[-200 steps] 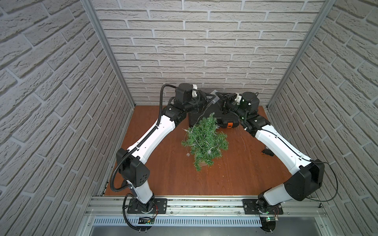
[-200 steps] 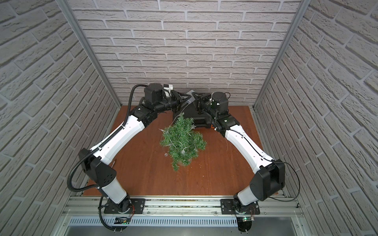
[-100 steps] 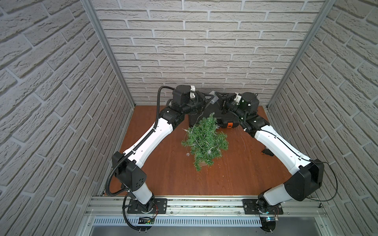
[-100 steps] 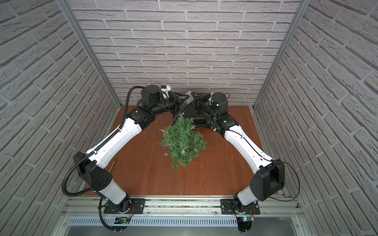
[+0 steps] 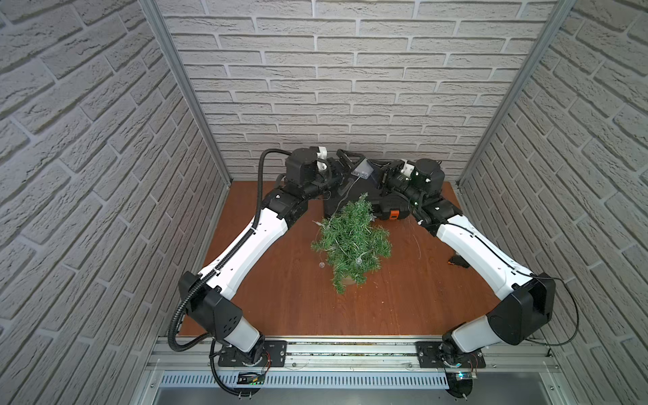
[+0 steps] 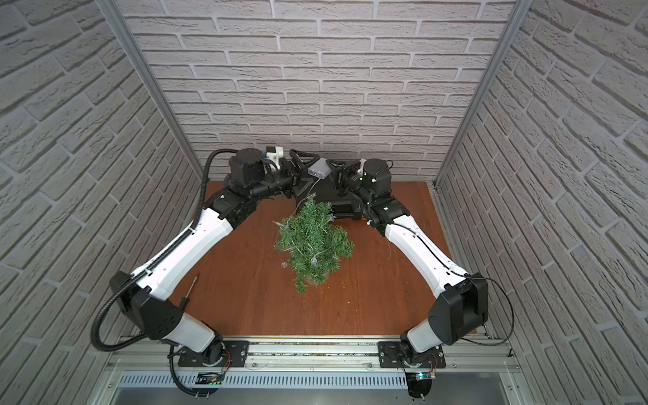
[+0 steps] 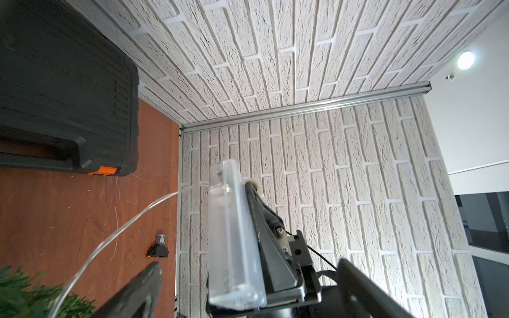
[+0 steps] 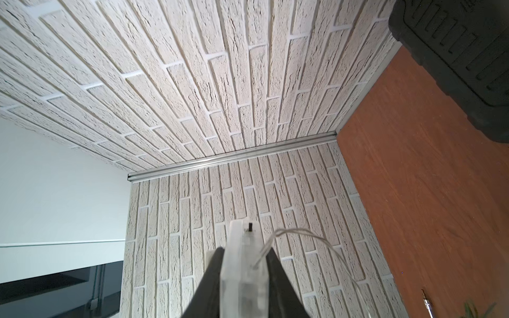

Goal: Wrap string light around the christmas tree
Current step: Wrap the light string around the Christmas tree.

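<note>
The right gripper (image 8: 243, 253) pinches the clear, smooth rectangular plastic box (image 8: 243, 278) that ends the string light (image 5: 358, 260), holding it above the tip of the christmas tree (image 5: 352, 242). The left gripper (image 7: 249, 265) is spread wide just beside the box and grips nothing. Thin pale wire (image 7: 115, 228) curves down into the bushy green needles, among round bulbs. Behind the tree, a ribbed black tool case (image 7: 63, 82) with an orange latch lies shut on the reddish wood table (image 5: 298, 298), its contents hidden.
</note>
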Action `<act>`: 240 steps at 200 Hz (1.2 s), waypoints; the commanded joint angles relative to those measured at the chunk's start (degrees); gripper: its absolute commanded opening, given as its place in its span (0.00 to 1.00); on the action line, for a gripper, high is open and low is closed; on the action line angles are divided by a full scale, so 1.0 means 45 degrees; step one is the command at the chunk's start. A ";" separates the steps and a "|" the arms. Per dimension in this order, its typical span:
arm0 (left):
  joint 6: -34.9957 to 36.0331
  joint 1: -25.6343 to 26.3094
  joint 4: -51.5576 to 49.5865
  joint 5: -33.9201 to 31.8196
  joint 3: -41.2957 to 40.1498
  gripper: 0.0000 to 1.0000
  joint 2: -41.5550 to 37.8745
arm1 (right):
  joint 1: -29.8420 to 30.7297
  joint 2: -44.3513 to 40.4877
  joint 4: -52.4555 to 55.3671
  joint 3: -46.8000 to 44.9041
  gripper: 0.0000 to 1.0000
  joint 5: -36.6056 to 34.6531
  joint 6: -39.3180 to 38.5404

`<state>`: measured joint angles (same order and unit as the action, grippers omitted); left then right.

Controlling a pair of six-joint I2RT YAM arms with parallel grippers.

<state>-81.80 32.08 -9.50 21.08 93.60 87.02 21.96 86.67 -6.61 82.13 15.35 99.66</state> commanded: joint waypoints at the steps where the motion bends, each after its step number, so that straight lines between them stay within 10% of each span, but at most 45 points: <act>1: 0.0987 -0.0438 -0.0492 -0.0345 -0.0395 0.98 -0.0938 | 0.0032 -0.0617 -0.0672 -0.0114 0.24 0.0873 -0.0613; 111: 0.4733 -0.1084 -0.4049 -0.0043 0.0006 0.91 -0.2045 | -0.0783 -0.2209 0.1964 -0.0581 0.23 0.4458 -0.4263; 240: 0.6036 -0.0739 -0.5227 -0.0325 -0.0346 0.85 -0.2498 | -0.1465 -0.2726 1.0104 0.0808 0.21 0.7381 -1.3210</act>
<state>-56.84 28.14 -32.84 20.12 92.60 77.34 16.25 76.47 31.99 84.66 46.70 49.63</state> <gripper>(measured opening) 0.858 0.225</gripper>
